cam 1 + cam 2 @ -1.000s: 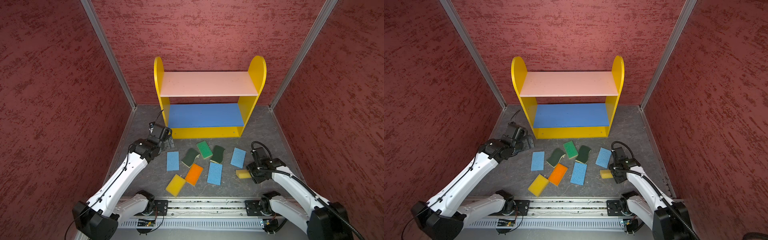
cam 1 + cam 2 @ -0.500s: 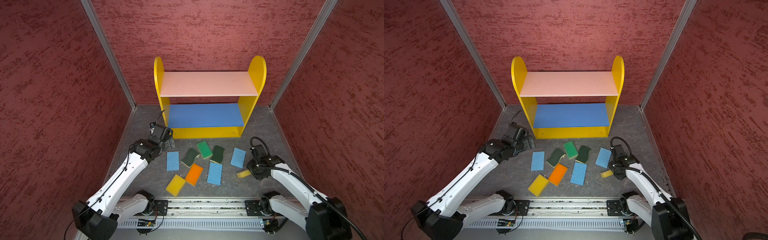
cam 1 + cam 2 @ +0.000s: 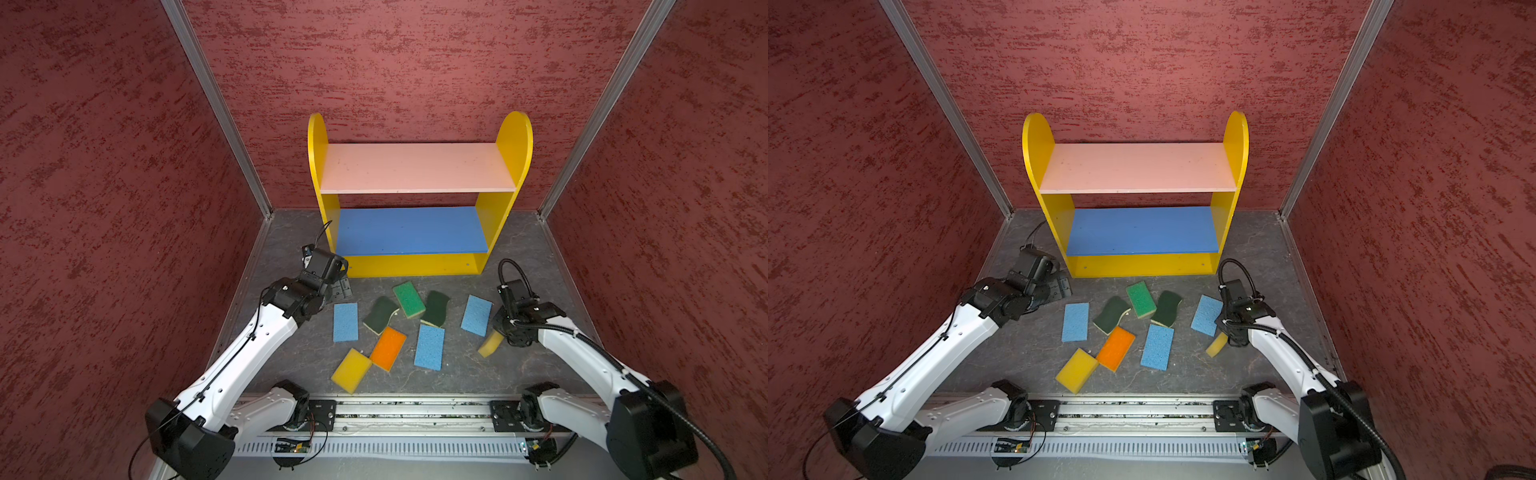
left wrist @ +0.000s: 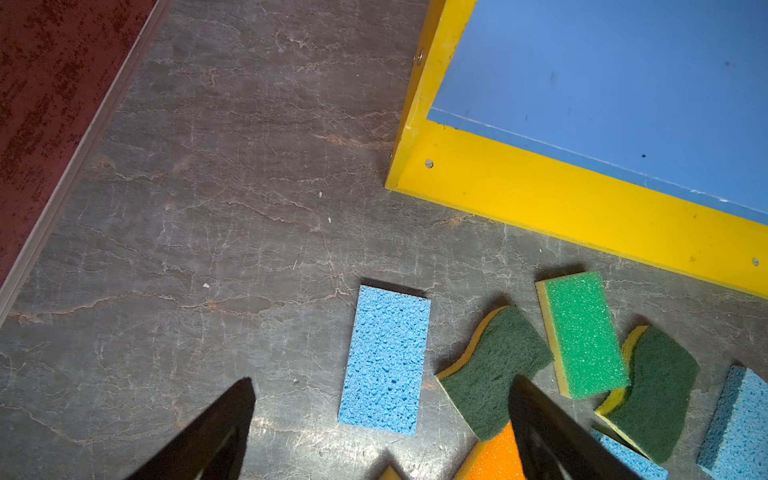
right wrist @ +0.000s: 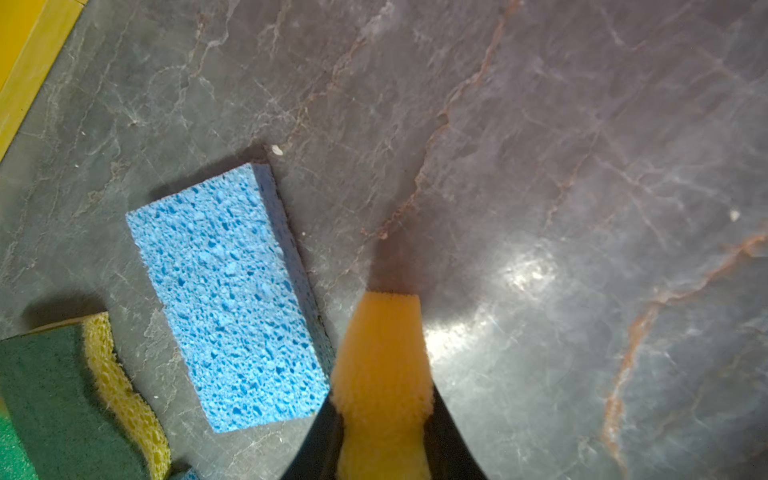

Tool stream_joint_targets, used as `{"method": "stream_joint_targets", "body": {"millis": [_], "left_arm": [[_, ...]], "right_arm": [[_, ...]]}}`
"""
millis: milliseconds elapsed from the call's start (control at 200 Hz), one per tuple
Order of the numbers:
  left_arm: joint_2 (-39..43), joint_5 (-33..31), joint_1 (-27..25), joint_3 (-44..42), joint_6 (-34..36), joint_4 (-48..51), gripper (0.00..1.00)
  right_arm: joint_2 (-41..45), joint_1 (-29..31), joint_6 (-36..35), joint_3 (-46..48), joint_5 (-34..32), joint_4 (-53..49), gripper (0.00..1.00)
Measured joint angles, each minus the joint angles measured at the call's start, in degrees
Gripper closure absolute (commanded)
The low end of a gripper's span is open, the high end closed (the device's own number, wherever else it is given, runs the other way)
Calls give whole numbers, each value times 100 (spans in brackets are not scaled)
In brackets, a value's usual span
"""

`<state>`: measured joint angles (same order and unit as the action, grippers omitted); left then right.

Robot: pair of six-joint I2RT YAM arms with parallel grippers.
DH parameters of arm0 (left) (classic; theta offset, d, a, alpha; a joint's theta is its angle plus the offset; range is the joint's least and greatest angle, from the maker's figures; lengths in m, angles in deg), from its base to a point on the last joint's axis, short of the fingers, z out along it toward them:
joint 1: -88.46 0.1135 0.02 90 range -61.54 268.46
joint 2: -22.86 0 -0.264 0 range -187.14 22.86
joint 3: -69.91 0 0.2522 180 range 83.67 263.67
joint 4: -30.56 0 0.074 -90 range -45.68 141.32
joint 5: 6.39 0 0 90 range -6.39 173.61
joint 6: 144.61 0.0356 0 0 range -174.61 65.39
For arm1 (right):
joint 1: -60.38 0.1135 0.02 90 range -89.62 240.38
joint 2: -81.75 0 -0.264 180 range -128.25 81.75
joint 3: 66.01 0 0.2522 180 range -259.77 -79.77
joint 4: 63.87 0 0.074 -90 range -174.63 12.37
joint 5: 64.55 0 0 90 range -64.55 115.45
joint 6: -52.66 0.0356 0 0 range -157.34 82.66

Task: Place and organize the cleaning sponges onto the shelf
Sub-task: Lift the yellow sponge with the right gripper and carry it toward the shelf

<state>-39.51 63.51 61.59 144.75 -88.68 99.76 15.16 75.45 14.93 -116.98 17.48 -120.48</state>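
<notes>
The shelf (image 3: 415, 168) stands at the back with its pink and blue boards bare. My right gripper (image 5: 383, 399) is shut on a yellow sponge (image 5: 380, 353), squeezing it; in both top views the sponge (image 3: 490, 344) (image 3: 1217, 345) tilts down to the floor. My left gripper (image 4: 381, 380) (image 3: 340, 286) hangs open above a blue sponge (image 4: 384, 359) (image 3: 345, 322), holding nothing. On the floor lie two wavy dark green scourers (image 3: 380, 314) (image 3: 435, 308), a green-topped sponge (image 3: 409, 299), an orange one (image 3: 387, 348), another yellow one (image 3: 351, 370) and two more blue ones (image 3: 429, 347) (image 3: 476, 315).
Red textured walls (image 3: 124, 208) close the cell on three sides. A metal rail (image 3: 407, 415) with both arm bases runs along the front edge. Bare grey floor (image 4: 208, 187) shows left of the shelf and right of the sponges.
My right gripper has closed on the yellow sponge and tipped it up from lying flat. The left gripper has hardly moved, still open.
</notes>
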Motion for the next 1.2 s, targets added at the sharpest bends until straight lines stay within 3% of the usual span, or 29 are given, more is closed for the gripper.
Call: {"method": "stream_joint_targets", "body": {"millis": [245, 601, 912, 1202], "left_arm": [[-2, -33, -11, 2, -2, -17, 5], [-74, -44, -20, 0, -4, -129, 5], [-74, -52, -20, 0, -7, -225, 5], [-74, 13, -20, -57, -20, -313, 5]], "right_arm": [[-341, -76, -446, -321, -192, 13, 82], [-857, -800, -1556, -970, -643, 59, 84], [-1690, -1174, -2629, -1309, -807, 111, 83], [-2197, -1377, -3027, -1534, -918, 212, 78]]}}
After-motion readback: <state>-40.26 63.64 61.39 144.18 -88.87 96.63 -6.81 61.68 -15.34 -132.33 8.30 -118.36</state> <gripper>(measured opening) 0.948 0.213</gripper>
